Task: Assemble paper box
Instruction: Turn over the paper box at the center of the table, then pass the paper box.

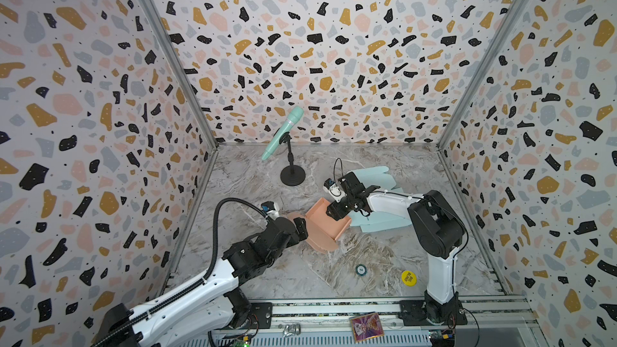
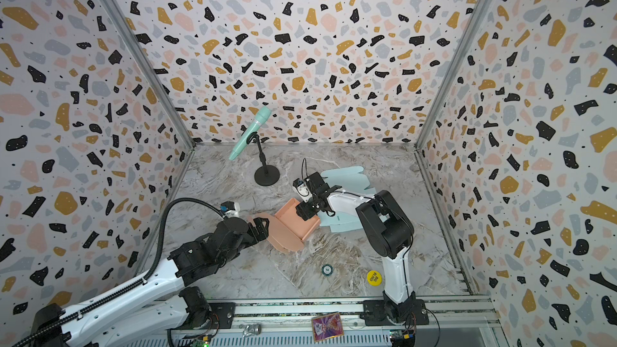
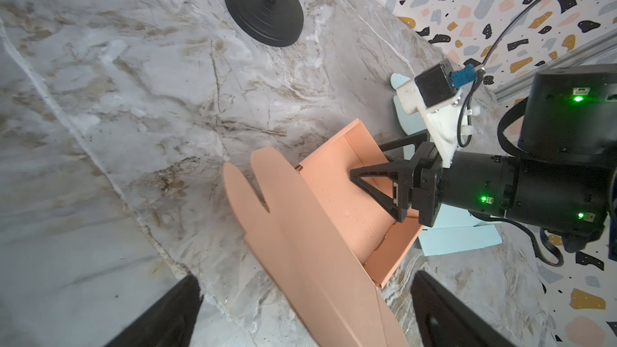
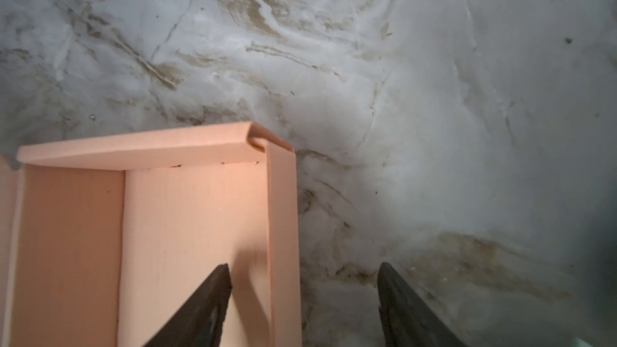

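The peach paper box, half folded with its scalloped lid flap standing raised, sits between the two grippers on the veined marble table. The right gripper stands open astride one thin box wall, one finger inside. The left gripper is spread wide around the flap, gripping nothing. Behind the right gripper lie flat pale-blue cardboard sheets; beyond stands a black round-based microphone stand.

The box looks like matt salmon card – smooth, with soft creased folds. The pale blue sheets behind it are the same flat, matt paper stock. The desk has a marble-print top, smooth with a faint sheen. Both arms are glossy white plastic shells over matt black joints, and the mic stand base looks like matt black metal.
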Action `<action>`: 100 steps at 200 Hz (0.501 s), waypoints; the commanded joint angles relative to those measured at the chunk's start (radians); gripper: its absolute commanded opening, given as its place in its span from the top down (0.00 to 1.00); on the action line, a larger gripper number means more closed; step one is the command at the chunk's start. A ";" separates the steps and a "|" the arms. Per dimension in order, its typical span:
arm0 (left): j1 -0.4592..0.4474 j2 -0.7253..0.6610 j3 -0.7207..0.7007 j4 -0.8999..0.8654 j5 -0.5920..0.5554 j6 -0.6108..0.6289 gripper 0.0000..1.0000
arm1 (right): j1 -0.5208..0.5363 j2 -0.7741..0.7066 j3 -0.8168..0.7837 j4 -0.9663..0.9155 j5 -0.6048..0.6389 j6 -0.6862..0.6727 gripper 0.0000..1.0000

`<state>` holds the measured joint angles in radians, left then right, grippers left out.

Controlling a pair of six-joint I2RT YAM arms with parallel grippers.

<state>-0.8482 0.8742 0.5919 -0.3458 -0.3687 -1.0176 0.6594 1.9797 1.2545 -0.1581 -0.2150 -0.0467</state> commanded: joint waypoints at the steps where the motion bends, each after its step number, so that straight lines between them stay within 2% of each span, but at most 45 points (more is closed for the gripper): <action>1: -0.031 0.030 0.030 0.057 0.003 -0.019 0.00 | 0.012 -0.019 -0.020 0.001 0.007 -0.002 0.29; 19: -0.050 0.051 0.025 0.058 -0.012 -0.038 0.01 | 0.016 -0.023 -0.031 0.008 0.008 0.001 0.29; 41: -0.060 0.051 -0.007 0.084 -0.014 -0.069 0.06 | 0.016 -0.028 -0.042 0.022 0.005 0.005 0.29; 100: -0.061 0.039 -0.031 0.106 -0.031 -0.106 0.44 | 0.046 -0.097 -0.075 0.031 0.027 0.014 0.29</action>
<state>-0.9047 0.9272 0.5785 -0.2676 -0.3775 -1.0992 0.6827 1.9644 1.2068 -0.1165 -0.2085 -0.0456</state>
